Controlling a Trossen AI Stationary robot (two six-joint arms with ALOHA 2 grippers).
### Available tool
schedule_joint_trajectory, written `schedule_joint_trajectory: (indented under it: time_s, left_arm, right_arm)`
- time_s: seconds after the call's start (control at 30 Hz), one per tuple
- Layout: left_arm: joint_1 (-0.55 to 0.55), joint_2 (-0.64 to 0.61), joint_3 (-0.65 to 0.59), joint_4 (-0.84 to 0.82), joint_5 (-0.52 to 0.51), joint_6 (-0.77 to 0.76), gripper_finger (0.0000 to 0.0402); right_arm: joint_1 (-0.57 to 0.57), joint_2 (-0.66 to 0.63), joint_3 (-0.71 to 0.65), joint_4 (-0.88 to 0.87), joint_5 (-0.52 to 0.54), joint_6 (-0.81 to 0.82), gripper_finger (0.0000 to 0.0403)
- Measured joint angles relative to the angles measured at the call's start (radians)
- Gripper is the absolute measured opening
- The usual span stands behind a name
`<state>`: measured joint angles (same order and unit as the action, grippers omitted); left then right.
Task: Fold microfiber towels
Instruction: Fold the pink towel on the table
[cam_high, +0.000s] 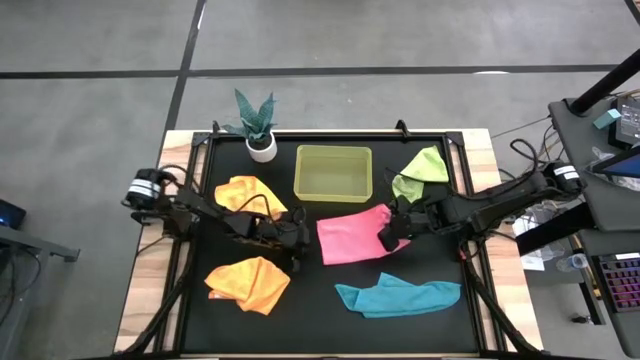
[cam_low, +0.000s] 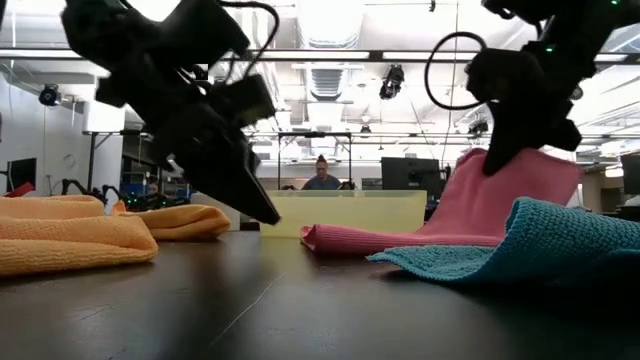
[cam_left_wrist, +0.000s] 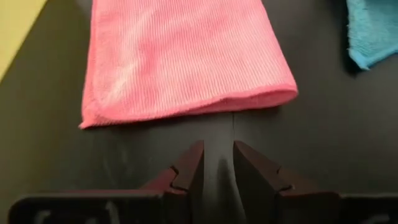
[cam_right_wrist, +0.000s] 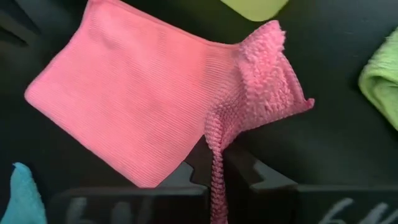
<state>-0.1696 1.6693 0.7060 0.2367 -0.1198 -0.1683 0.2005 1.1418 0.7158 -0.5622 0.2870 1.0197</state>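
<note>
Your black table (cam_high: 330, 300) carries the pink towel (cam_high: 352, 236) at its centre, just in front of the translucent yellow-green bin (cam_high: 334, 171). Your right gripper (cam_high: 388, 237) is clamped on that towel's right edge, lifting it. Your left gripper (cam_high: 297, 243) sits low beside the towel's left edge, fingers narrowly parted and holding nothing.

— Where do the towels lie?
— Pink towel (cam_high: 350, 237) mid-mat, its right corner lifted; teal towel (cam_high: 398, 296) in front of it; lime towel (cam_high: 421, 171) crumpled back right.
— The orange ones?
— One orange towel (cam_high: 245, 193) bunched back left, another orange towel (cam_high: 249, 281) front left
</note>
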Motion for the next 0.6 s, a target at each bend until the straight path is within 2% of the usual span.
schedule_joint_trajectory:
  time_s: [0.27, 0.6]
  left_arm:
    - [0.0, 0.127, 0.036, 0.112, 0.01, 0.001, 0.0072]
    - [0.0, 0.141, 0.042, 0.126, 0.01, 0.021, 0.0072]
  right_arm:
    - [0.0, 0.172, 0.103, 0.093, -0.012, -0.035, 0.0009]
    - [-0.005, 0.411, 0.278, 0.136, -0.023, -0.093, 0.0009]
